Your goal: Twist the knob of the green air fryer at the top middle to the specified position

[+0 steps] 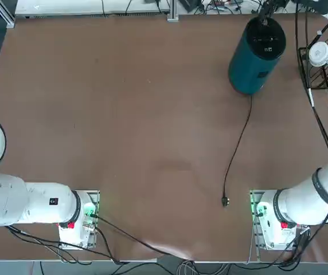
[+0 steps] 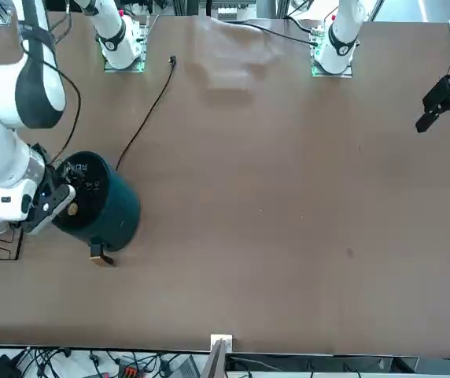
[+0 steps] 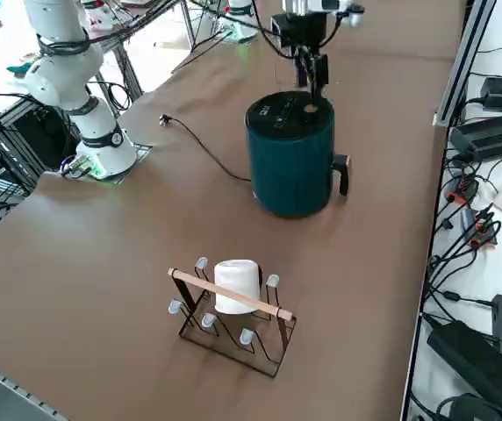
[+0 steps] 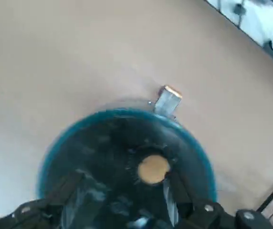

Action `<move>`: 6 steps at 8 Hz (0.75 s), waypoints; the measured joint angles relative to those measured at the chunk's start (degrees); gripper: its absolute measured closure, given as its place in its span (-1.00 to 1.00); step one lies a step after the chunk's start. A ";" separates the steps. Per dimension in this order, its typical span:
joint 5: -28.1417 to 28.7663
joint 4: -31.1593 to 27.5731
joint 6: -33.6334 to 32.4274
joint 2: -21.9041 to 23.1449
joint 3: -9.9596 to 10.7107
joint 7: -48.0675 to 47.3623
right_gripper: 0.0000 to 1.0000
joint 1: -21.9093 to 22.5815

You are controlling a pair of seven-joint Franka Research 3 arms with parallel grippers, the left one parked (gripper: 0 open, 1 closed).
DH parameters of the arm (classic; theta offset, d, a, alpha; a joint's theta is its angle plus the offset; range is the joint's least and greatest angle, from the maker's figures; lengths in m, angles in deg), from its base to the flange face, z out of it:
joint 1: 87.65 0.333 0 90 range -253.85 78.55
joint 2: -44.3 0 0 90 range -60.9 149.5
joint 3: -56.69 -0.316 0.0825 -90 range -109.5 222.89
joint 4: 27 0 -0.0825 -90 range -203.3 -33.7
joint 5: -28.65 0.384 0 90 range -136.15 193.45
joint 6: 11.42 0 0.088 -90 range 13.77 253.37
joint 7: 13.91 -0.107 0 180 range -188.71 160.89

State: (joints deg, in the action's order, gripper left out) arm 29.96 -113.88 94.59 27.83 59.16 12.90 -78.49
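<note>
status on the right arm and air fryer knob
Right gripper open over air fryer; knob by one finger, not between them; nothing seen blocking it.

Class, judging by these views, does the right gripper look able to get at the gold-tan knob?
Probably yes: the right gripper hangs open over the air fryer, and nothing covers the knob.

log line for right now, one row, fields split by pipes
right gripper: open, over air fryer | knob: not gripped | power cord: lying on table
</note>
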 joint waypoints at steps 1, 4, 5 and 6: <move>-0.07 0.09 -1.55 1.97 -0.12 -8.40 -1.00 0.63; -0.04 0.24 -6.70 5.89 0.54 -27.85 -1.00 0.58; -0.04 0.66 -8.70 6.41 0.93 -32.37 -1.00 0.47; -0.04 1.22 -10.21 6.88 1.42 -35.78 -1.00 0.34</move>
State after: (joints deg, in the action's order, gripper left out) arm 29.91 -112.66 84.37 34.71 60.58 -22.88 -78.15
